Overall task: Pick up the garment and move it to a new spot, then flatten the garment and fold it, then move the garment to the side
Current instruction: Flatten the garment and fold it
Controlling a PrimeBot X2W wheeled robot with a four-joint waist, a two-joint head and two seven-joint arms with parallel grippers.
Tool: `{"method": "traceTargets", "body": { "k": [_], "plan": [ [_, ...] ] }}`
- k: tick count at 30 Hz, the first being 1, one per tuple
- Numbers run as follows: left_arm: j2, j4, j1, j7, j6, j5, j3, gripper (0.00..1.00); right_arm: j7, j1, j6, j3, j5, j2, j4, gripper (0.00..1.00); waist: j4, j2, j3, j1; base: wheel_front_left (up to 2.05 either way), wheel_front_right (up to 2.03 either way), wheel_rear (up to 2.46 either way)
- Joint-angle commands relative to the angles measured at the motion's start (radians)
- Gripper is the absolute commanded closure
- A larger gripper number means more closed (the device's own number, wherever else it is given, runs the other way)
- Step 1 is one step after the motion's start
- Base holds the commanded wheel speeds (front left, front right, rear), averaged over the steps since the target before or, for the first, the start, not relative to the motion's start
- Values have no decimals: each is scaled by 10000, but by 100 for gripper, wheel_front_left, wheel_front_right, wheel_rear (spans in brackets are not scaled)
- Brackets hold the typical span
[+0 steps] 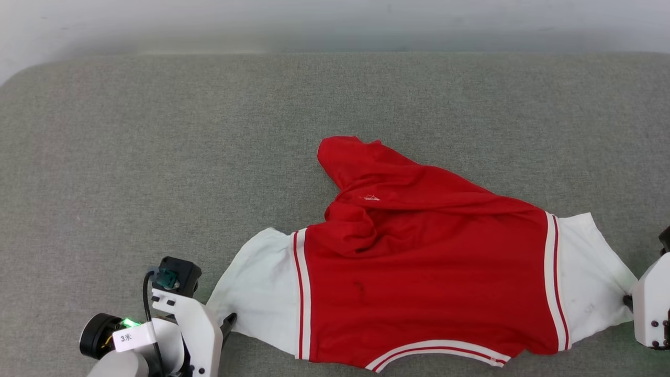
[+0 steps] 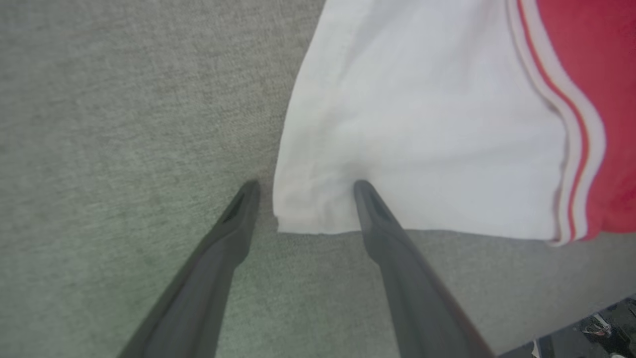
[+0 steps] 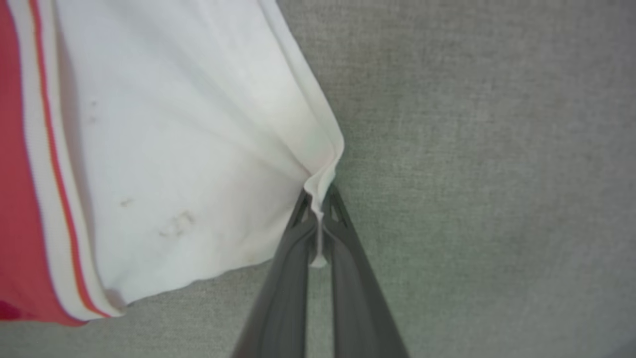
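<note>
Your left pincer [image 2: 305, 185] sits low at the left sleeve [image 2: 422, 124] of the red jersey shirt [image 1: 419, 272]. Its fingers are spread wide across the sleeve's corner, one tip on white cloth and one over the grey worktop [image 1: 157, 157]. Your right pincer [image 3: 318, 199] is clamped on a pinched fold of the right sleeve's hem. The shirt lies near you, right of centre, long axis sleeve to sleeve across the head view. Its striped neckline is toward you and its red body is bunched on the far side.

The head view's right edge cuts off the right hand [image 1: 627, 301], its fingers barely showing.
</note>
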Motion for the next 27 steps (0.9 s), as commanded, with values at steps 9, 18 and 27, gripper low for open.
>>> {"method": "traceTargets", "body": {
  "k": [9, 18, 27],
  "plan": [
    [-302, -230, 202, 147, -121, -514, -120, 100, -181, 53, -6, 214, 175, 31, 38, 100, 44, 0, -157, 0, 0, 0, 0],
    [303, -2200, 845, -390, 414, -626, 820, 100, -640, 214, -7, 365, 386, -503, -553, 100, -10, 0, -1084, 0, 0, 0, 0],
    [954, -4604, 1450, -493, 975, -729, 1839, 100, -513, -276, -9, -56, 979, -776, -2308, 100, -213, 0, -2063, 0, 0, 0, 0]
  ]
}}
